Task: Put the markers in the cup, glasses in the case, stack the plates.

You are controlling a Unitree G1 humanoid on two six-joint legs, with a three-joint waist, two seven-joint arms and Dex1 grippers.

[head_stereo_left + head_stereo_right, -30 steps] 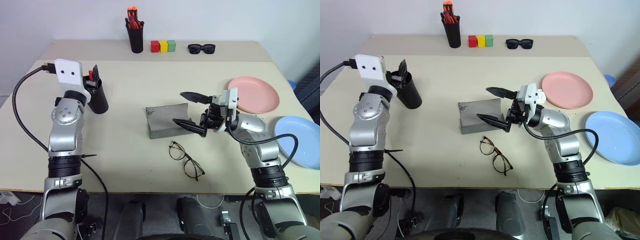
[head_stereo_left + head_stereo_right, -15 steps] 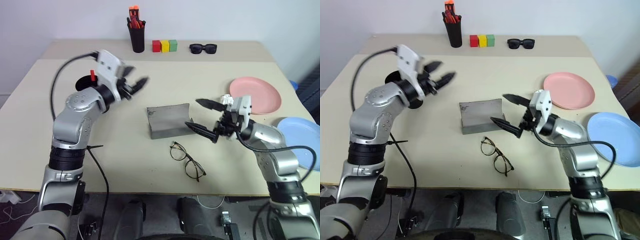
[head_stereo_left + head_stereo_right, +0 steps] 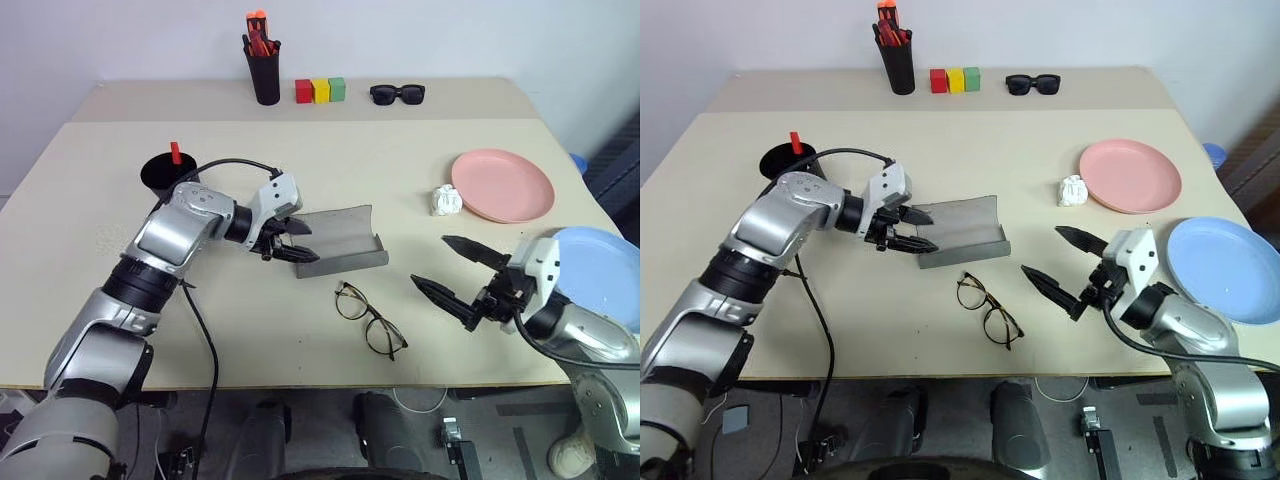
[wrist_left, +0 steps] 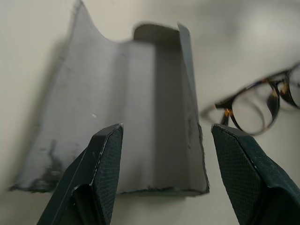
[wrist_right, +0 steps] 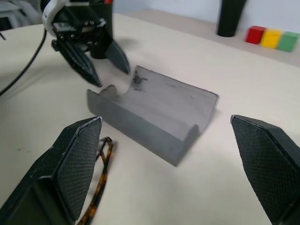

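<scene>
Beige laminate forms the counter [image 3: 420,150], backed by a plain pale wall, and the items are spread so that each arm has its own working zone. At far left stands the cup [image 3: 165,175], a black tumbler from which a red marker tip protrudes, so at least one marker appears already deposited; the second marker cannot be made out. Next comes the left claw [image 3: 292,241], fingers parted and holding nothing, angled down at the left end of the case [image 3: 340,240]; this position suits steadying or reorienting the case before loading. The case lies open near the counter's centre, its grey interior facing up and its raised lid wall on the near side. Just in front of it, apart from it, rest the glasses [image 3: 372,319], folded and not yet stowed. Further right, the right claw [image 3: 445,270] hovers with its fingers spread wide and empty, aimed toward the case, probably staged for the glasses pickup. A crumpled white scrap [image 3: 446,200] lies beside the pink plate [image 3: 503,186], and the blue plate [image 3: 603,270] sits well apart at the right edge, so stacking remains outstanding.
</scene>
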